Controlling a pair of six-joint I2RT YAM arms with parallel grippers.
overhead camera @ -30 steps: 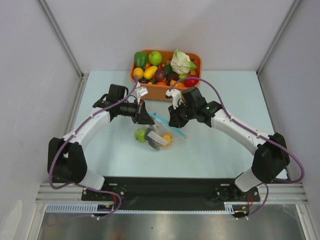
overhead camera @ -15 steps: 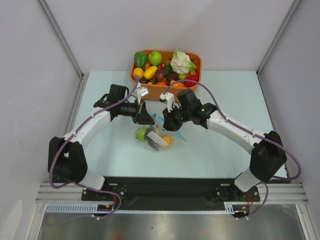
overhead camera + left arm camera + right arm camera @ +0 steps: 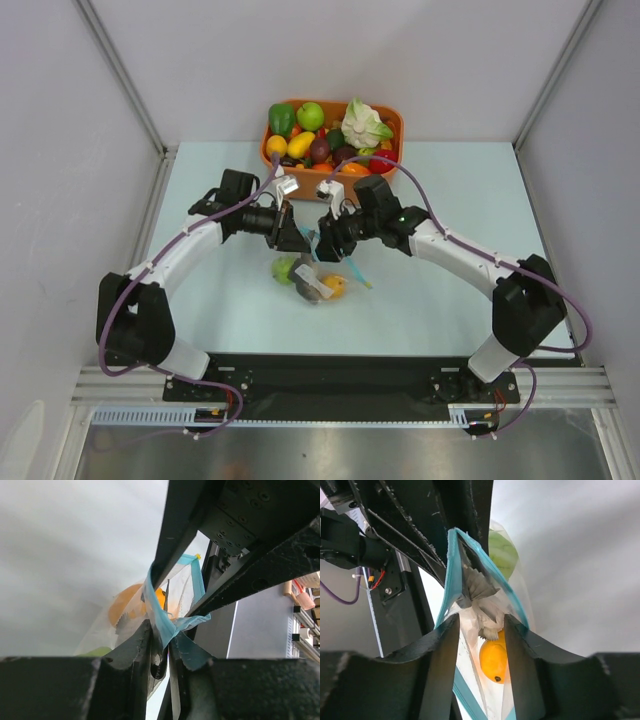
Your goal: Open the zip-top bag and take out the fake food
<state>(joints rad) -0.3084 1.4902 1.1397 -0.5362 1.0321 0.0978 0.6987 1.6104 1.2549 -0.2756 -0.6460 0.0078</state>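
The zip-top bag [image 3: 316,276] hangs by its light-blue strip between my two grippers, its bottom near the table. Inside it are the lime-green fruit [image 3: 284,268], the orange-yellow fruit [image 3: 336,286] and the grey fish [image 3: 309,283]. My left gripper [image 3: 298,240] is shut on the blue strip [image 3: 159,622] at the bag's top edge [image 3: 167,645]. My right gripper [image 3: 324,240] is open, and its fingers [image 3: 439,652] straddle the bag's mouth [image 3: 480,630]. The fish's tail [image 3: 481,596] and the orange-yellow fruit [image 3: 493,660] lie between them. The green fruit [image 3: 502,555] shows beyond.
The orange tub [image 3: 300,185] stands at the back, just behind both grippers, full of toy produce including the white-and-green cauliflower [image 3: 365,125]. White walls close in the left, right and back sides of the table.
My right gripper has moved left to the bag's mouth, close against the left gripper. The bag's contents have shifted slightly. The left gripper has kept its hold.
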